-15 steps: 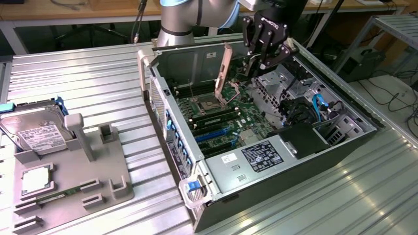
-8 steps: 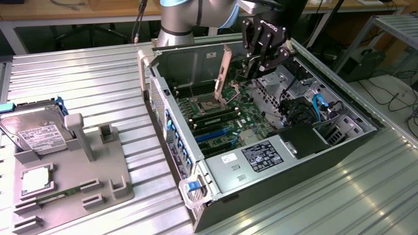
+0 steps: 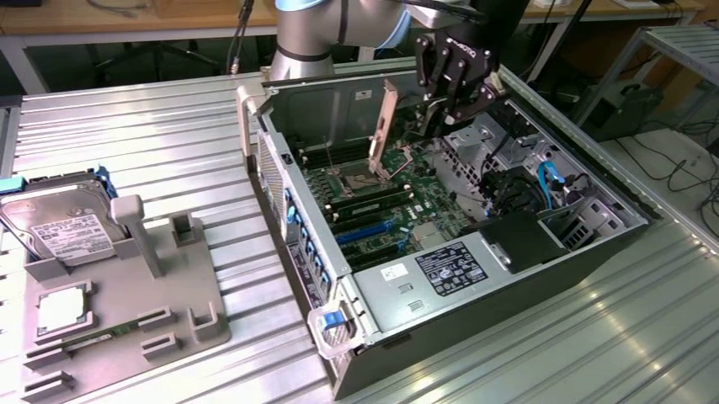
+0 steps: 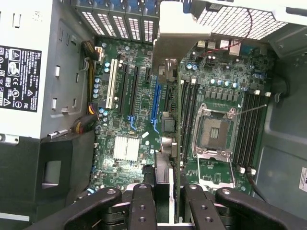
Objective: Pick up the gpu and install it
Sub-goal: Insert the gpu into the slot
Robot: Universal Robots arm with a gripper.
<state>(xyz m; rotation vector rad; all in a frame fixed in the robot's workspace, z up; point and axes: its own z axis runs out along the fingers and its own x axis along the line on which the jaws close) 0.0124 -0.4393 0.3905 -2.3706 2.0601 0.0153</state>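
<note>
Jaws (image 4: 165, 199) grip one gpu (image 4: 168, 72) above one motherboard (image 4: 139, 120).

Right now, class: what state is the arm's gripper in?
Gripper: shut on the gpu, held edge-down above the motherboard inside the open computer case.

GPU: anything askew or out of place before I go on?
The gpu, clamped in the jaws, hangs above the board, not seated. From the wrist view it seems offset from the blue slot toward the memory slots. Nothing looks damaged.
</note>
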